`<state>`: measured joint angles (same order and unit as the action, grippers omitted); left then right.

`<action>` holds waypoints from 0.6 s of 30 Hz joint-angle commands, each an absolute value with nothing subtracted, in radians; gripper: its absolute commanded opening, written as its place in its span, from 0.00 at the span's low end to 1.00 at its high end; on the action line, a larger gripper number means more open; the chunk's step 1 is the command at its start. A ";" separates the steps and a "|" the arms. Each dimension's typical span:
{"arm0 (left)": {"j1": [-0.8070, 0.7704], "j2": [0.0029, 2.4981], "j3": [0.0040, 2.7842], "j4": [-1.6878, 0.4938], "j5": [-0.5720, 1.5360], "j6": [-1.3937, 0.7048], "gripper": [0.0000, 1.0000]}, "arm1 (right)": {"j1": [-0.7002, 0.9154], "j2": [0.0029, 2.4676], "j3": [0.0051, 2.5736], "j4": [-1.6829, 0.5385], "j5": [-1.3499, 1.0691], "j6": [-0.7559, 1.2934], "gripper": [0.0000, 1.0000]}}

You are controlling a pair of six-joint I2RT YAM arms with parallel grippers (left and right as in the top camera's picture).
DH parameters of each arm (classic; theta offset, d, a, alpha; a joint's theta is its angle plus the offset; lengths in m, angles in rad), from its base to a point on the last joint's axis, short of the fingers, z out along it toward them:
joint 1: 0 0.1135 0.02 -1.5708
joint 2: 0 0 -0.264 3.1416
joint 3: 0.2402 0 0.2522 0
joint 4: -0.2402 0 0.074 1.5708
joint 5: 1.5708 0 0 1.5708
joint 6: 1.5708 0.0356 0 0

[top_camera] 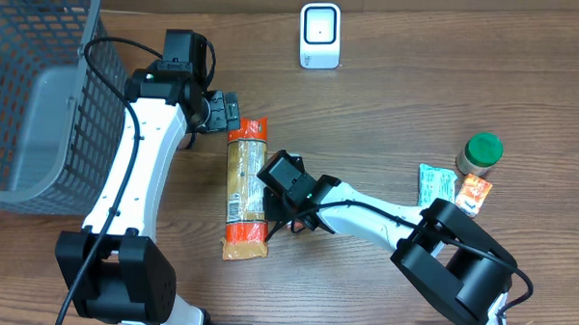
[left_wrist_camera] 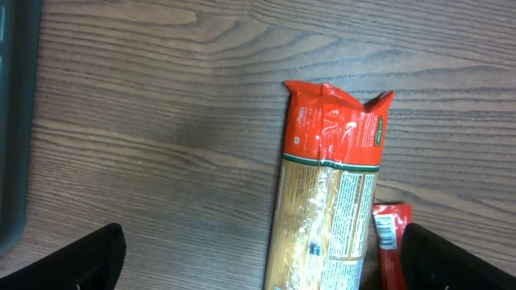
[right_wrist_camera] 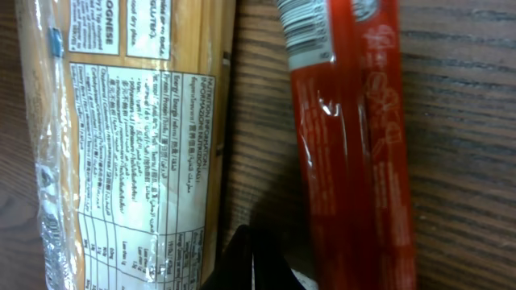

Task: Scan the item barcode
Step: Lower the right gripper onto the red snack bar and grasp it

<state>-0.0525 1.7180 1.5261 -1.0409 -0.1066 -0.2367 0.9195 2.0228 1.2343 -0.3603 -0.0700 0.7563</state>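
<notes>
Pasta packet lies flat and lengthwise on the table in the overhead view. Its red top end is just ahead of the left gripper, and its lower half is just beside the right gripper. The white scanner stands upright well beyond both grippers, at the far edge. Nothing is lifted, so I judge the step in hand to be the pick-up, with the scan itself not yet begun.

From the left wrist, the left gripper has its jaws spread wide and holds nothing. The pasta packet runs up between the jaws, nearer the right-hand one, with its crimped red end beyond the fingertips. A red stick sachet lies close against the packet on that same side.

From the right wrist, the right gripper is pinched closed and empty. Its dark tip sits low over the strip of bare wood between the two items. The pasta packet is to its left, showing a nutrition panel. The red stick sachet is to its right, with a barcode at its far end. No barcode shows on the visible part of the pasta packet.

Which of the two is meant I cannot tell for sure; the red stick sachet seems likelier. The next move calls for the right gripper to take the red stick sachet. It must then lift the sachet and turn it until the printed code faces the scanner.
</notes>
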 commanded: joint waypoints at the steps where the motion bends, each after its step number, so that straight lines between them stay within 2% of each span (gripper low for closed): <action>1: -0.053 1.706 1.541 -1.041 -0.114 -0.232 1.00 | 0.907 2.040 1.228 -0.366 -0.062 0.759 0.03; 11: -0.053 1.706 1.541 -1.041 -0.114 -0.232 1.00 | 0.894 2.003 1.232 -0.364 -0.086 0.719 0.04; 18: -0.053 1.706 1.541 -1.041 -0.114 -0.232 1.00 | 0.859 1.993 1.232 -0.381 0.022 0.699 0.04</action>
